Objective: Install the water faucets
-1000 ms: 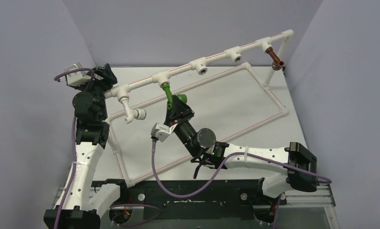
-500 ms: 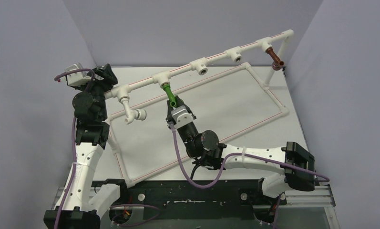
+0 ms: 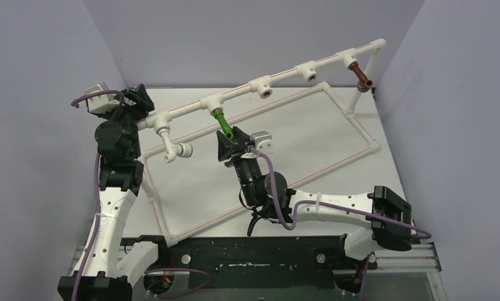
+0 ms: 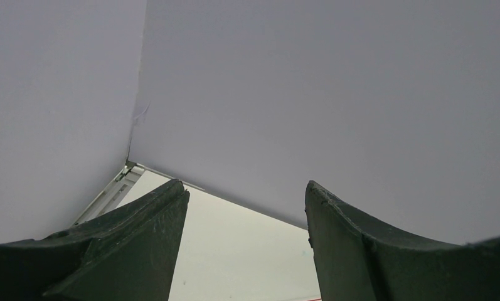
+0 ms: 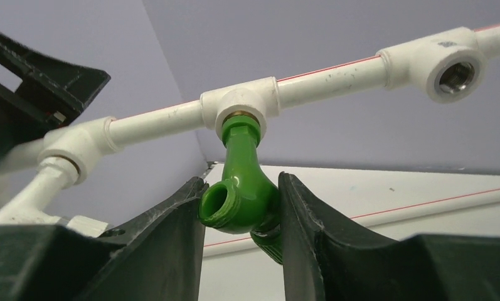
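Lavender walls box in a pale matte surface that carries a white plastic pipe frame marked with thin red lines. Nearest, the right tool has rolled its wrist around over the past second, its camera block swinging from 8 o'clock to 2 o'clock of the fingers, and the jaws have started to ease apart. I read that as one screwing turn finished and a regrip coming. Its dark, wedge-shaped fingers closely flank the bent spout of the bright green glossy plastic faucet; whether they still pinch it I cannot tell. The faucet's stem already sits in a white tee socket on the raised rail, hanging toward 6 o'clock, so it is threaded in but perhaps not yet tight. At 10 o'clock the left tool stands half open and holds nothing. Farthest, at 2 o'clock, the reddish-brown faucet hangs from the end socket.
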Robot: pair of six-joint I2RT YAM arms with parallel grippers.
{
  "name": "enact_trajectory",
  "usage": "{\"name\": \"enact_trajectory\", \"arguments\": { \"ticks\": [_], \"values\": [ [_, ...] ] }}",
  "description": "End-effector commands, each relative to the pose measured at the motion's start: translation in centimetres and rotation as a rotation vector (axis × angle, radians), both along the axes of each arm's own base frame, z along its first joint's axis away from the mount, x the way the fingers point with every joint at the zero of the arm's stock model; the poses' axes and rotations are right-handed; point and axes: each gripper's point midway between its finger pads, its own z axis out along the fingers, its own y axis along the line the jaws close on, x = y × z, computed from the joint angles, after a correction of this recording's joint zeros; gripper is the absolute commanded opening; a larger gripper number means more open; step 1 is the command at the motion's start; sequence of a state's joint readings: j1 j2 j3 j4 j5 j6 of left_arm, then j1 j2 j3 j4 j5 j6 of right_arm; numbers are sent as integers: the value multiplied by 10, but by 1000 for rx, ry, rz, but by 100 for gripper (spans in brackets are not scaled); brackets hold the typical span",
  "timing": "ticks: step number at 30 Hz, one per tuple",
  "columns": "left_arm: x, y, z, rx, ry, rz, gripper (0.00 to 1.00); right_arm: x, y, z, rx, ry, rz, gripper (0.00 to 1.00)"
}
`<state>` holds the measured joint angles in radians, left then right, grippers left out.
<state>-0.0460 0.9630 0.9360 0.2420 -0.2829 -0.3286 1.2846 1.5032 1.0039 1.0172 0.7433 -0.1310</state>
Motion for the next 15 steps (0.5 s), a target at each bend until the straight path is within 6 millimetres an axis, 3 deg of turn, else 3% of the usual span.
{"name": "enact_trajectory", "arguments": {
  "ticks": [1,6,11,13,15],
  "values": [
    [-7,1,-146,45,481,-10,66,-7,6,32,686,191,136,0],
    [-7,1,-145,44,476,-11,66,-18,23,37,662,176,140,0],
    [-7,0,-146,43,474,-12,66,-27,24,43,569,129,107,0],
    [-8,0,-143,43,468,-12,66,-29,24,45,529,114,108,6],
    [-8,0,-143,41,468,-12,66,-31,23,49,488,99,110,20]
  ]
}}
